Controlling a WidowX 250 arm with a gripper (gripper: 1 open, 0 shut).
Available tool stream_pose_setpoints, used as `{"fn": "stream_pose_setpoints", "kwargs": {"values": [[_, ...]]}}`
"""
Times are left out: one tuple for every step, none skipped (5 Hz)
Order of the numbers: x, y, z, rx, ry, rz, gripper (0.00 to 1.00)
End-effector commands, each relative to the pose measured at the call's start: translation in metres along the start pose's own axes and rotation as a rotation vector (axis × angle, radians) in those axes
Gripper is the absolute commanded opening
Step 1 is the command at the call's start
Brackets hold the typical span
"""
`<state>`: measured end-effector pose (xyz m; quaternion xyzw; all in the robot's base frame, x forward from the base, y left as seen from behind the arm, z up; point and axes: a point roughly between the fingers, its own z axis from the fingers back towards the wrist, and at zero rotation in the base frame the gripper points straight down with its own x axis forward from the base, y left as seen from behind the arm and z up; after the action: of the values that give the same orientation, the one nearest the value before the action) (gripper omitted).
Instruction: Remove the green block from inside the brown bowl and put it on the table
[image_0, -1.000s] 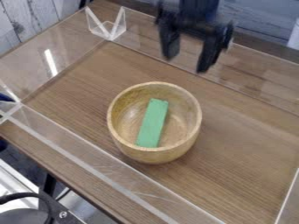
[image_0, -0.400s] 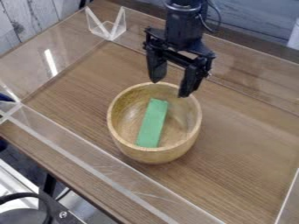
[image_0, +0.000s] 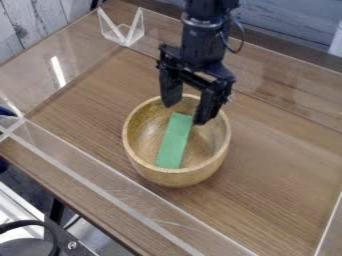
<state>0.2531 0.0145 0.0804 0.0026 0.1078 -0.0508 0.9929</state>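
Two spread fingers (image_0: 190, 97), holding nothing, hang over the brown bowl's (image_0: 135, 147) far rim; the green block (image_0: 174, 141) lies inside, nearer the bench's (image_0: 267, 205) near edge, its long axis running roughly from far to near.

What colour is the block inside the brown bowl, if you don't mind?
The block is plain green, seen in the camera view.
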Motion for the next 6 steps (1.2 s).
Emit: {"fn": "stream_pose_setpoints", "kwargs": {"values": [[-0.005,0.0,0.003,0.017,-0.053,0.0,1.0],[-0.008,0.001,-0.001,0.041,-0.06,0.045,1.0],[-0.008,0.0,0.0,0.055,-0.067,0.078,1.0],[-0.007,0.001,-0.004,0.059,-0.07,0.085,1.0],[-0.007,0.002,-0.008,0.063,-0.074,0.092,1.0],[-0.011,0.004,-0.019,0.077,-0.076,0.122,1.0]]}}
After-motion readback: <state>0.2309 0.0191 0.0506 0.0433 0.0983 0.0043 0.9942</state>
